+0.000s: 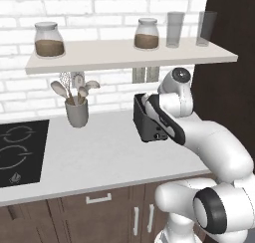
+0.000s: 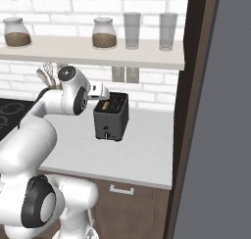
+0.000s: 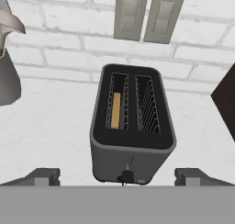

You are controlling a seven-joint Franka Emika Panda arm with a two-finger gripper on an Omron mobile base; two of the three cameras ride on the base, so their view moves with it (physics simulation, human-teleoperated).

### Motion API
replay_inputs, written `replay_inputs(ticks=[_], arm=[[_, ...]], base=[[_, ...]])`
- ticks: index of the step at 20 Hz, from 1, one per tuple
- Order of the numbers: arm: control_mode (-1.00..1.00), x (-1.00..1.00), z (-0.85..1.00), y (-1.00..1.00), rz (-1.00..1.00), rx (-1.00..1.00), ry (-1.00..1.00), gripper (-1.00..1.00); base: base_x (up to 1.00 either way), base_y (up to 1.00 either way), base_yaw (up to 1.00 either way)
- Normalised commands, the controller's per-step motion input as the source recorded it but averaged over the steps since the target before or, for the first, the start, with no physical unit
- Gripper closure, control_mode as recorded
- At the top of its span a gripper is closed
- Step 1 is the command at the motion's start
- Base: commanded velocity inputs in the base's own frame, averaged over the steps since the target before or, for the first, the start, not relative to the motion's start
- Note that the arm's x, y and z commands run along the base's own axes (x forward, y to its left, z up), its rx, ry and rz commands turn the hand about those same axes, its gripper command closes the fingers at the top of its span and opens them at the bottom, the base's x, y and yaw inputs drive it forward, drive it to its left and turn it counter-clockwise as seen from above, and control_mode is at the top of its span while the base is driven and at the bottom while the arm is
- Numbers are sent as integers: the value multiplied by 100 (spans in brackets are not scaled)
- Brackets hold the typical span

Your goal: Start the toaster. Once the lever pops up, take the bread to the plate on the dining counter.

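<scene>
The dark grey toaster [image 3: 132, 149] stands on the light worktop by the brick wall, also seen as the toaster [image 2: 112, 118] and, partly behind my forearm, the toaster [image 1: 146, 125]. A tan slice of bread [image 3: 116, 110] sits low in its left slot; the right slot is empty. The lever [image 3: 125, 176] is on the toaster's near face. My gripper [image 3: 118, 177] hovers just above and in front of the toaster, open, its fingertips [image 3: 43, 176] wide apart and holding nothing. From the right, the gripper [image 2: 104, 92] hangs over the toaster's near top edge. The plate and the dining counter are out of view.
A grey utensil cup [image 1: 77, 112] with spoons stands left of the toaster. A black hob [image 1: 20, 152] lies further left. A shelf [image 1: 124, 55] with jars and glasses hangs overhead. Two wall outlets [image 3: 144, 16] sit behind the toaster. A tall dark cabinet [image 2: 196, 110] closes off the right.
</scene>
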Motion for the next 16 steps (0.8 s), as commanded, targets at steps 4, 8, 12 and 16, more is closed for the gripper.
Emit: replay_inputs(ticks=[4, 8, 12, 16], arm=[[-100, 0, 0, 0, 0, 0, 0, -100], [-100, 0, 0, 0, 0, 0, 0, -100], [-100, 0, 0, 0, 0, 0, 0, -100], [-100, 0, 0, 0, 0, 0, 0, -100]], base=[[0, 0, 0], [0, 0, 0], [0, 0, 0], [0, 0, 0]])
